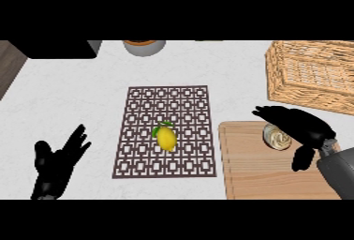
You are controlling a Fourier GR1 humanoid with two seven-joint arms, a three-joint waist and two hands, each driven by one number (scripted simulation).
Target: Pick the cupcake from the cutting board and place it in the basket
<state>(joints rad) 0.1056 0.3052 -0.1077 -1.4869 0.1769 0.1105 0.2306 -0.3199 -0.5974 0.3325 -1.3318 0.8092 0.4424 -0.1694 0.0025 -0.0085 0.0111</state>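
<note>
Cupcake (277, 138) sits on the cutting board (256, 173), near its top edge, at the right of the desk (76, 93). Right hand (298, 125) is over it, fingers held close together above, thumb hanging down on the near side. Not closed on it yet; part of the cupcake is hidden under the palm, so can't tell if there's contact.

Left hand (56, 161) is open, fingers up, resting at lower left.

Basket (311, 75) is just past the board, top right.

Risks as I see them:
- Hand looks offset toward the cupcake's right side; closing from there could push it sideways or tip it rather than grip it.
- Basket's near wall is close; a low carry could clip the rim.
- Lemon (166, 138) on the patterned mat (166, 98) is well apart, no issue.
</note>
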